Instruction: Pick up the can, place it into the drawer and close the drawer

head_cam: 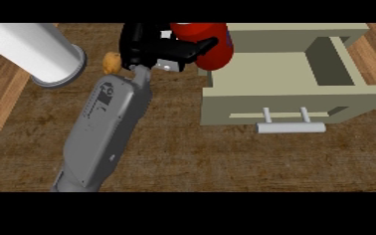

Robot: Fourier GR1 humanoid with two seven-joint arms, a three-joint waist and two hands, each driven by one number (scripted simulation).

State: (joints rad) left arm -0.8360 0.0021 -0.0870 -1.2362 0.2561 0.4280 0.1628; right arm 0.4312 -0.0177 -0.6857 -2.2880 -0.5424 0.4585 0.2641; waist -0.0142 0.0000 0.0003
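The red can (214,47) is tilted at the far left corner of the open beige drawer (264,72), partly over its left wall. My left hand (158,47) is shut on the can from the left, with its thumb (200,47) across the can's side. The grey forearm (103,129) runs in from the lower left. The drawer's inside is bare, and its grey handle (290,127) faces me. The right hand does not show.
A large white cylinder (40,55) lies at the far left of the wooden counter (220,164). A small orange-brown object (112,62) sits just left of my hand. The beige cabinet body (345,55) stands behind the drawer at the right.
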